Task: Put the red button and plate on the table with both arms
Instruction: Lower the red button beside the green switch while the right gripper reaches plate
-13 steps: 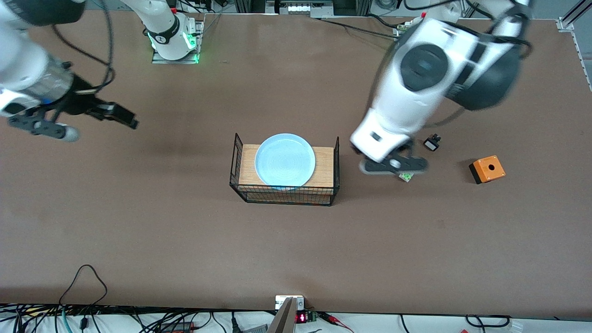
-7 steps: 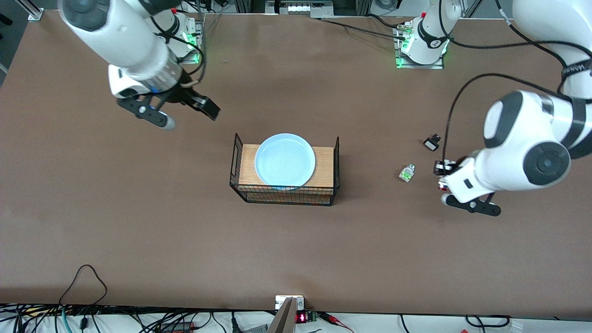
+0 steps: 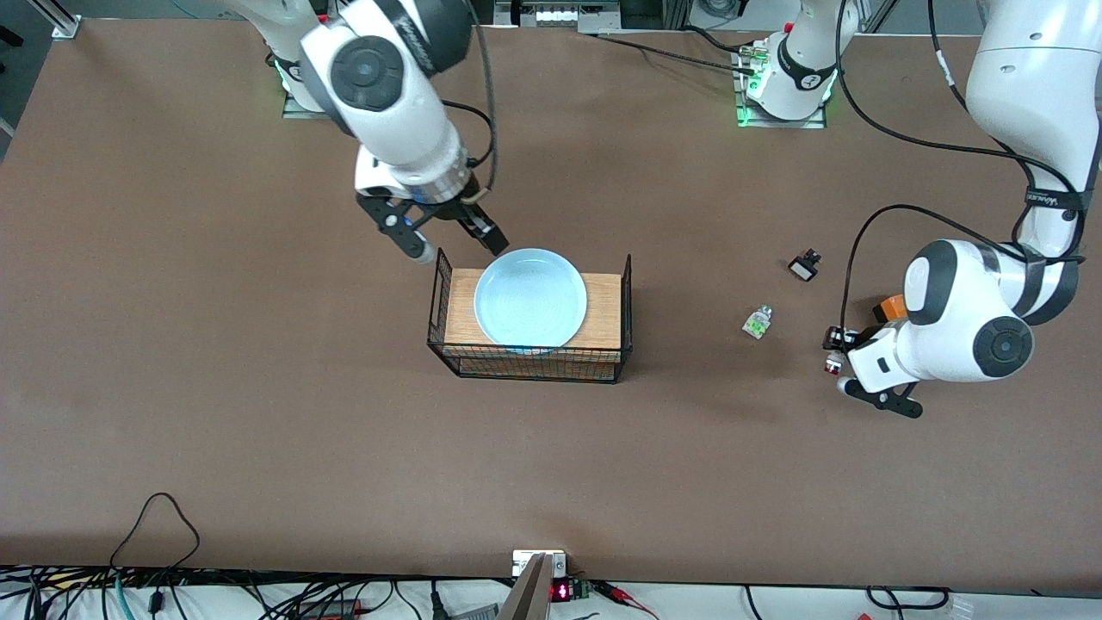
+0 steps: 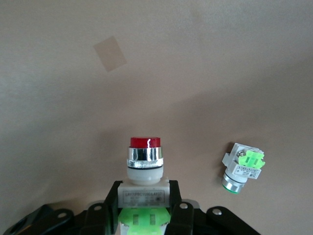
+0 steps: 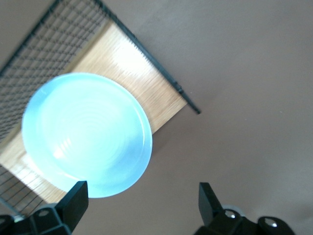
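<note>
Red button (image 4: 144, 171) was held in the left gripper (image 4: 144, 213): the jaws were closed on its whitish body, just above the bright green end block, and the red cap with its metal ring stuck out past the fingertips. In the front view this gripper (image 3: 837, 362) was over the desk (image 3: 258, 413) toward the left arm's end, and the part in it showed only as a small red and white spot, so it was hard to tell from there whether the button touched the desk. A similar green and white part (image 4: 243, 167) without a red cap lay on the desk near the held button, apart from it. In the front view this part (image 3: 758, 322) was between the left gripper and the wire basket (image 3: 530, 360). A small black part (image 3: 804, 265) lay farther from the front camera than the green and white one. An orange box (image 3: 889, 307) was mostly hidden by the left arm.

The plate (image 3: 530, 297), light blue and round, rested on the wooden top (image 3: 604, 310) of the basket, in the middle of the desk. The right gripper (image 3: 443, 241) hung over the desk just beside the basket's corner on the right arm's side, with its jaws wide open and holding nothing. In the right wrist view the plate (image 5: 87, 134) lay ahead of the open fingers (image 5: 74, 201); one fingertip overlapped the plate's rim in that view, but the jaws were not around it.
</note>
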Robot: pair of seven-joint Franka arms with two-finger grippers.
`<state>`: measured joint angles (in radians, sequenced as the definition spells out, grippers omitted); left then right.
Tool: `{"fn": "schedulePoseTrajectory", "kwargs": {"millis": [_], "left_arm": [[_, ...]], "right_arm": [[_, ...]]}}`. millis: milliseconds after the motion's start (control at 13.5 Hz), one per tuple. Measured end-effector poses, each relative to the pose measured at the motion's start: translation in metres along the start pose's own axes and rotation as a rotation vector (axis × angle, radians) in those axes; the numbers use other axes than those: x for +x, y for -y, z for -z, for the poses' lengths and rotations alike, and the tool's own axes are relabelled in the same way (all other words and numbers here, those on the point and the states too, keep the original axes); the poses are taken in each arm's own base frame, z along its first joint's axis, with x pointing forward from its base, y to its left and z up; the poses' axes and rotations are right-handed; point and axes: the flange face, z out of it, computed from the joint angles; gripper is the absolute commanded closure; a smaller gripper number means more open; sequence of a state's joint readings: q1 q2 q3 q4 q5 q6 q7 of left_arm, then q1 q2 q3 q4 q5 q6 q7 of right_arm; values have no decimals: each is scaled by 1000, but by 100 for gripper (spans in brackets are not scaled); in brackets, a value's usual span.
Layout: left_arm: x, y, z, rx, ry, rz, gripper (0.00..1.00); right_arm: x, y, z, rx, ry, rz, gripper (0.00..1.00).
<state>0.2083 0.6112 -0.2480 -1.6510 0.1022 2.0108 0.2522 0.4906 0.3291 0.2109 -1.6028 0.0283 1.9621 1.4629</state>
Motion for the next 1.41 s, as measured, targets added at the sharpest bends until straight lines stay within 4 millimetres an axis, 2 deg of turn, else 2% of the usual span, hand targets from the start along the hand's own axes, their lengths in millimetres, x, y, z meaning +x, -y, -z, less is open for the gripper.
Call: {"fn": "schedulePoseTrajectory", "kwargs": {"millis": [149, 371, 520, 743, 891, 965, 1040, 1114, 1188, 1262, 1337, 1411], "left_arm": [[1, 0, -10, 24, -36, -11, 79], [-4, -2, -33, 28, -61, -15, 79], [-9, -5, -47, 24, -59, -18, 76], [-19, -6, -69, 19, -61, -16, 71], [-21, -5, -73, 19, -66, -14, 58], [-20, -5, -73, 19, -69, -13, 37], [-20, -5, -73, 20, -70, -13, 21], [-20, -5, -72, 20, -71, -14, 12], [-20, -5, -72, 20, -72, -14, 9], [-20, -5, -71, 21, -73, -14, 0], [-20, -5, -70, 22, -74, -14, 0], [-20, -5, -68, 23, -76, -14, 0]], "right_arm": [[-9, 9, -39, -29, -45, 38, 0], [1, 19, -80, -28, -57, -2, 0], [10, 23, -92, -10, -61, -51, 0], [18, 26, -99, 8, -66, -90, 0], [18, 26, -98, 9, -67, -96, 0], [17, 26, -98, 9, -67, -97, 0], [16, 27, -99, 9, -67, -97, 1], [14, 27, -99, 9, -66, -94, 4], [10, 27, -99, 9, -66, -89, 8], [6, 28, -99, 8, -66, -85, 13], [3, 28, -100, 8, -66, -83, 14], [2, 28, -100, 8, -66, -82, 20]]}}
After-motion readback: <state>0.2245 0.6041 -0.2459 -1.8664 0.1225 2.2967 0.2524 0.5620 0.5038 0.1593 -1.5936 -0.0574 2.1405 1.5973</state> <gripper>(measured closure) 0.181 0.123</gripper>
